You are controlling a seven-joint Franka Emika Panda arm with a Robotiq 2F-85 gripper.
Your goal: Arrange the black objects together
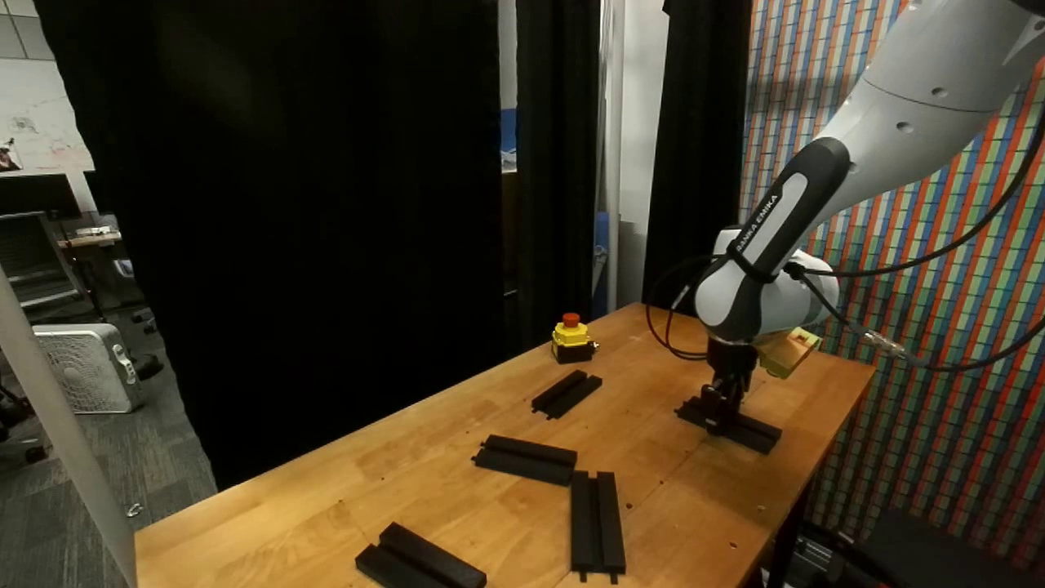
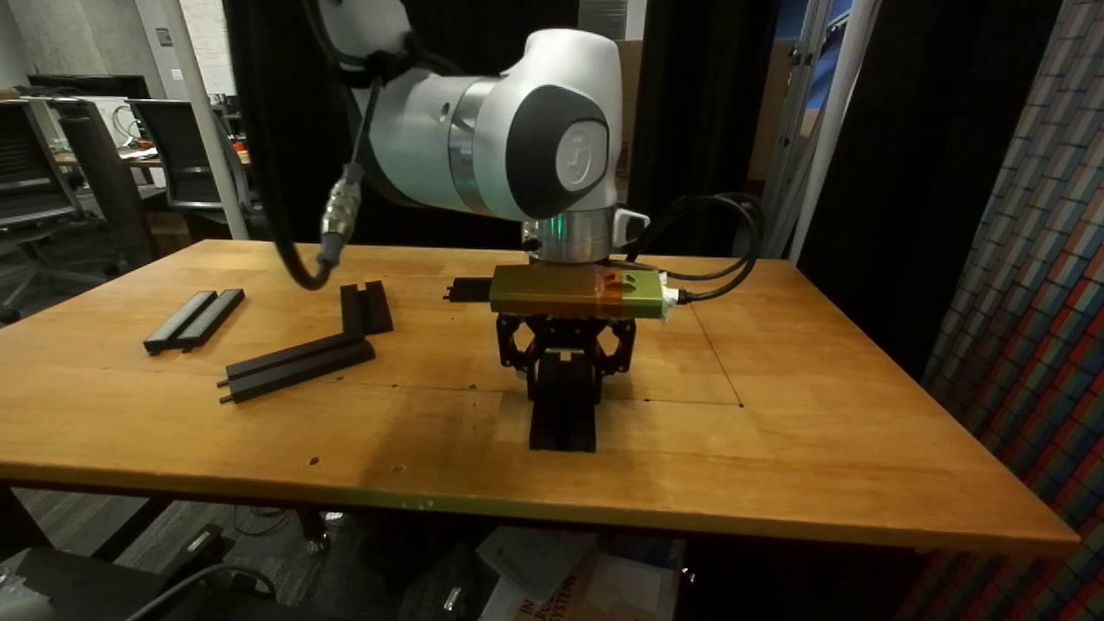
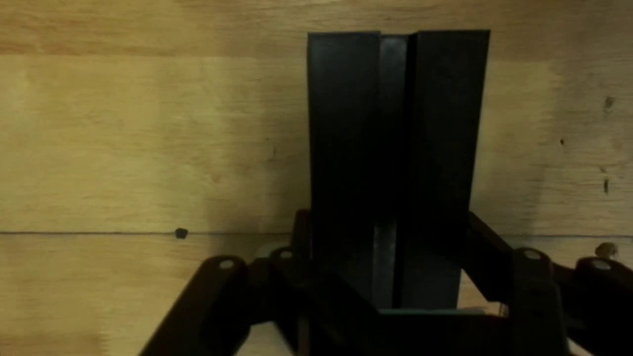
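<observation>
Jaws astride grooved bar [image 3: 390, 158] (matte)

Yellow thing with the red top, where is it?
In an exterior view, the yellow thing sits by the table edge, beyond a black bar, left of the arm in the picture.

Views from end, side and overhead

In an exterior view we look slantwise down along the table [image 1: 522, 531] from near one end, the arm [image 1: 890, 139] at the frame's right. In an exterior view we face the table's long edge [image 2: 535, 507] almost squarely, nearer to the gripper [image 2: 565, 392]. Both exterior views share table, arm and five black bars [image 1: 611, 523]. The wrist view looks down from close above on one black bar [image 3: 346, 123], which both exterior views also show.
</observation>
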